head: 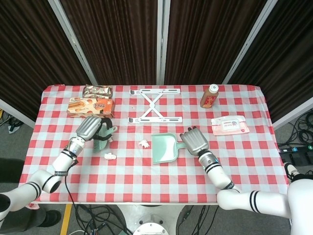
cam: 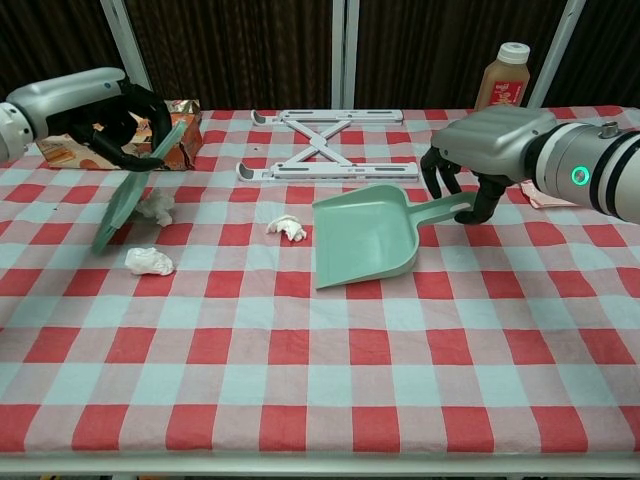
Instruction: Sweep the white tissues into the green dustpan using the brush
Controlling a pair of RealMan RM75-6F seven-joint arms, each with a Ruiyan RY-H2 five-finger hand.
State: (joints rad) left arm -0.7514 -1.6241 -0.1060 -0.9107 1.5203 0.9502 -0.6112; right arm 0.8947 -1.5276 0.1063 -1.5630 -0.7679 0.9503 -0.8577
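Holding the brush (cam: pixel 135 190) in my left hand (cam: pixel 125 118), fingers wrapped round its handle, I have its bristle end tilted down toward the tabletop (cam: pixel 320 380), close above one of the tissues. My right hand (cam: pixel 480 150) is closed on the handle of the green dustpan (cam: pixel 365 237), which sits near the middle of the cloth with its wide mouth facing roughly nine o'clock in the head view.

Three white tissues lie out. One (cam: pixel 287 228) is just beside the pan's mouth, at about nine o'clock from it. Another (cam: pixel 149 262) rests well apart to the pan's left, nearer me. The third (cam: pixel 156 208) sits partly behind the brush, and I cannot tell whether the bristles touch it.

I judge the step in hand to be lining up the first sweep: both tools are gripped, but no tissue is in the pan. Next, I reckon I need the bristles set down at the nine o'clock side of the far tissues, then drawn toward three o'clock, gathering all three on the way. The right hand should keep the pan's front lip pressed flat on the cloth, or the tissues may slide under it. Light crumpled paper could also roll off to the side of the bristles, so I would go slowly.

At twelve o'clock stand a snack box (head: pixel 91 106), a folding stand (head: pixel 155 105) and a bottle (head: pixel 209 96), the box close by my left hand, the other two well clear.
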